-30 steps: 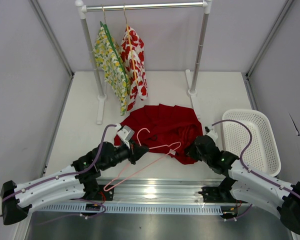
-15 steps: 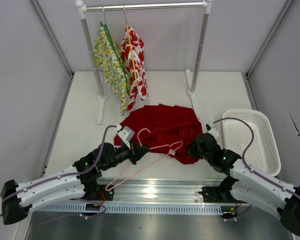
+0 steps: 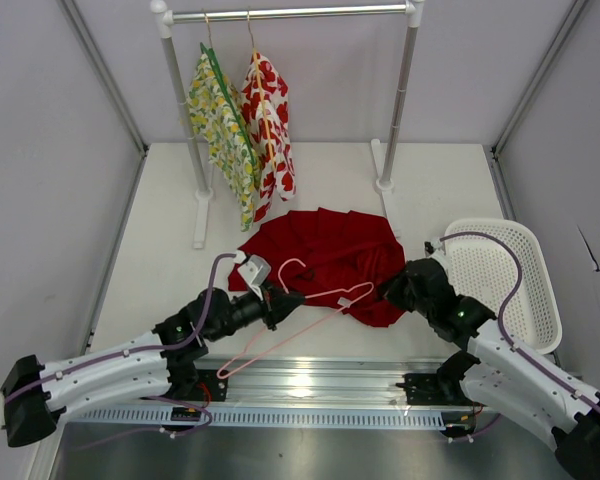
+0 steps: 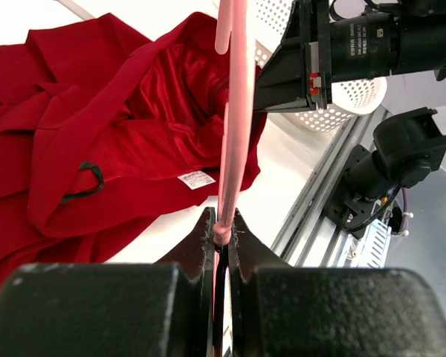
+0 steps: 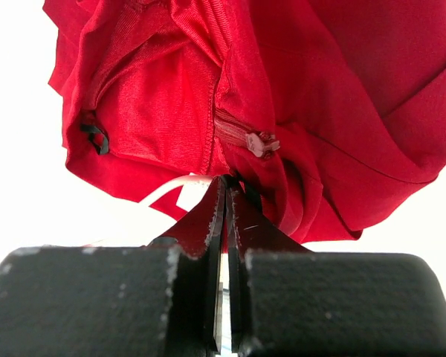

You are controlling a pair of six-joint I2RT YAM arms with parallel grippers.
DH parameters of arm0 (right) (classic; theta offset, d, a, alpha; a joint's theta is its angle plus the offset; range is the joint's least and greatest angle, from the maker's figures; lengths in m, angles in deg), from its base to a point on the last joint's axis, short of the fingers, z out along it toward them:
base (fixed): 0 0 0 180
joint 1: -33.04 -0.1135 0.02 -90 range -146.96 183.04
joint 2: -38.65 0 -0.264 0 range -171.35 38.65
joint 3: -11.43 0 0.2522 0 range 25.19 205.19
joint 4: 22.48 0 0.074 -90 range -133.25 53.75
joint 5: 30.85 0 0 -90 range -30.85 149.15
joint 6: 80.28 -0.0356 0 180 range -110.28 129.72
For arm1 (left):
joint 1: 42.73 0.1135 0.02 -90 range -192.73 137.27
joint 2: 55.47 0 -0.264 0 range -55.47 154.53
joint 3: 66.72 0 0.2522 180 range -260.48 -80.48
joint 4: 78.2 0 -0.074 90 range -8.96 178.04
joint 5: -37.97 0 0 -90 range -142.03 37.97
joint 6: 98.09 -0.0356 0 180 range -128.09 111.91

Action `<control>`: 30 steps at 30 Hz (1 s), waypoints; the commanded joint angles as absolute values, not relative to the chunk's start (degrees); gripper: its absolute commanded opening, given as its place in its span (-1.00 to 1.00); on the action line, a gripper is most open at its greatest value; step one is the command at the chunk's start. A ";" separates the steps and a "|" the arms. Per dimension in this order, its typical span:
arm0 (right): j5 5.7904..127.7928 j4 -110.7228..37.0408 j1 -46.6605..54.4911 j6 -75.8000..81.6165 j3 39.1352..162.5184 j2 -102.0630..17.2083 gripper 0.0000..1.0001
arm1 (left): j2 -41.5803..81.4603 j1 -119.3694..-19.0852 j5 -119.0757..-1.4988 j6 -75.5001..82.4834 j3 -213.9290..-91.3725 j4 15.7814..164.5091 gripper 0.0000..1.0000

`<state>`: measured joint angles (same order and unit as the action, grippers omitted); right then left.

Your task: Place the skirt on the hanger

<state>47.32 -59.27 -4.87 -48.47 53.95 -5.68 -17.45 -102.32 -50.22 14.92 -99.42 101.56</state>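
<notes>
Both pincers [image 4: 221, 232] [image 5: 227, 190] tight: hanger [image 4: 235, 111], skirt [image 5: 342, 74].

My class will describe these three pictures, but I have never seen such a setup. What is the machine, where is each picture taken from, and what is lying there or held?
It is a robot: two arms bolted to a table. The wide picture looks down from above and behind: left arm on the left, right arm on the right. The other two come from a camera on each wrist, looking along its jaws. On the table lie a deep-red skirt and a white basket; two patterned garments hang on a rack behind. The left jaws are shut on a pink wire hanger; the right jaws pinch the skirt's edge.
</notes>
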 commanded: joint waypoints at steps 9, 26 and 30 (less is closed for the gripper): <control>53.70 -59.19 0.34 -47.58 57.27 -3.71 -1.00 | -15.12 -102.05 -53.87 12.57 -97.71 111.24 -1.00; 58.18 -57.25 3.60 -49.87 57.98 -2.92 -1.00 | -14.16 -102.05 -53.10 11.77 -96.91 113.10 -1.00; 58.53 -57.51 4.12 -50.04 58.15 -2.04 -1.00 | -15.82 -102.14 -48.34 11.86 -96.57 111.33 -1.00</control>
<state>57.78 -59.49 3.46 -49.21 55.56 -3.39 -14.39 -102.34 -52.30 12.80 -96.64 109.76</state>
